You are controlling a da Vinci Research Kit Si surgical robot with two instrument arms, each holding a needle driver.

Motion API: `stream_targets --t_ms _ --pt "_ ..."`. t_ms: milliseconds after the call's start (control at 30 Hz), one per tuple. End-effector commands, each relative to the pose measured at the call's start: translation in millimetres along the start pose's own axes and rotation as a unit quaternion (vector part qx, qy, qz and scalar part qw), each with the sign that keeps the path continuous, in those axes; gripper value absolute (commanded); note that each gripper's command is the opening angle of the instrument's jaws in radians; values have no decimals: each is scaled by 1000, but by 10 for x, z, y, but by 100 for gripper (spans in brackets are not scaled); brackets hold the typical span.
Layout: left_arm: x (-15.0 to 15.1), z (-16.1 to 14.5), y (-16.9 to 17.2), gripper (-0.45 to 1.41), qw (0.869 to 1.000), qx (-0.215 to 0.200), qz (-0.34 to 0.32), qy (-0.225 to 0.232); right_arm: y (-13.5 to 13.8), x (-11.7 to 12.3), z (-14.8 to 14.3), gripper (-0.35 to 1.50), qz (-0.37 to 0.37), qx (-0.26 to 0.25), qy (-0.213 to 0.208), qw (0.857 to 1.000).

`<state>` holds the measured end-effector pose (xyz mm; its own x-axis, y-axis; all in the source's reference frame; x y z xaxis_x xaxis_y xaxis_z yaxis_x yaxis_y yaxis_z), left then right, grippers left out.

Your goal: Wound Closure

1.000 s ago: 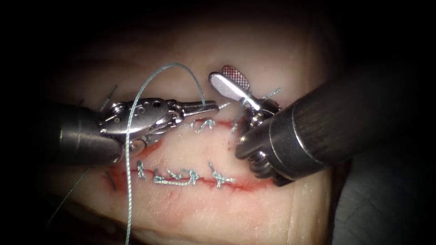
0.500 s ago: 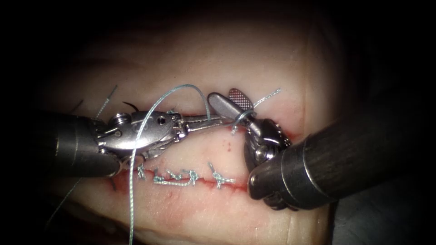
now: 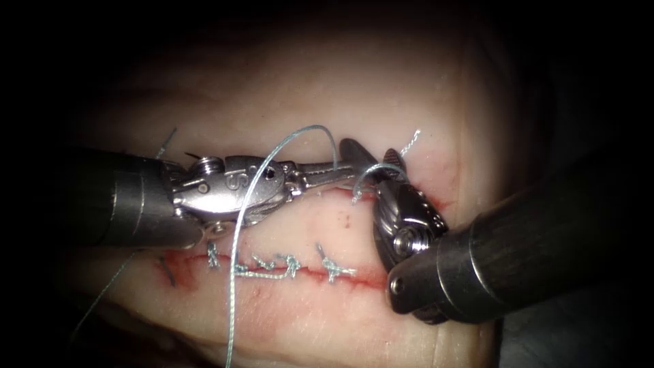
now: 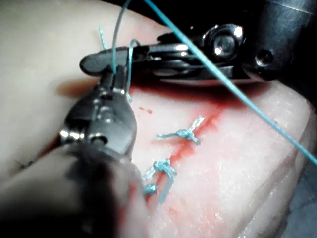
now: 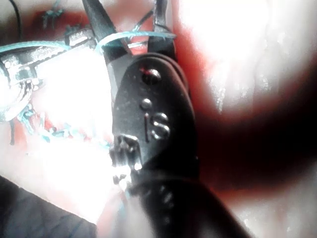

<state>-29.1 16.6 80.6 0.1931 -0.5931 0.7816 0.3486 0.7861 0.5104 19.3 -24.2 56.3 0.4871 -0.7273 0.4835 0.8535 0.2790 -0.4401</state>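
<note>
The tissue (image 3: 381,95) carries two cuts, an upper one (image 3: 340,194) and a lower stitched one (image 3: 286,267). My left tool (image 3: 337,170) comes in from the left over the upper cut, shut on the blue thread (image 3: 252,197). That thread arches up from its jaws and falls to the front edge. My right tool (image 3: 371,151) stands open just right of the left tips, with a short thread strand (image 3: 371,169) curving between its jaws. In the left wrist view the left tool (image 4: 118,79) grips the thread (image 4: 115,44). The right wrist view has the right tool (image 5: 129,22) open across the strand (image 5: 133,34).
Several knotted stitches (image 3: 327,266) with cut ends lie along the lower cut, and red fluid (image 3: 368,276) lines it. A cut thread end (image 3: 411,143) sticks up behind the right tool. Short dark thread ends (image 3: 165,272) sit at the left.
The left tool has slid right along the upper cut, still holding the thread, and the loop has shrunk. The right tool has drawn back down and right, its open jaws now astride the short strand.
</note>
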Motion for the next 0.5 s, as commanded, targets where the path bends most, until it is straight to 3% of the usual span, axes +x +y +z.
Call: stream_targets --t_ms 33,367,500 --pt "2 6 2 -45 1000 -2 0 1 8 6 1 85 2 1 1 1000" --pt "2 7 4 -45 1000 -10 4 2 17 13 -6 83 12 33 2 999" --pt "1 8 5 -45 1000 -12 6 2 23 19 -8 86 -35 41 6 999"
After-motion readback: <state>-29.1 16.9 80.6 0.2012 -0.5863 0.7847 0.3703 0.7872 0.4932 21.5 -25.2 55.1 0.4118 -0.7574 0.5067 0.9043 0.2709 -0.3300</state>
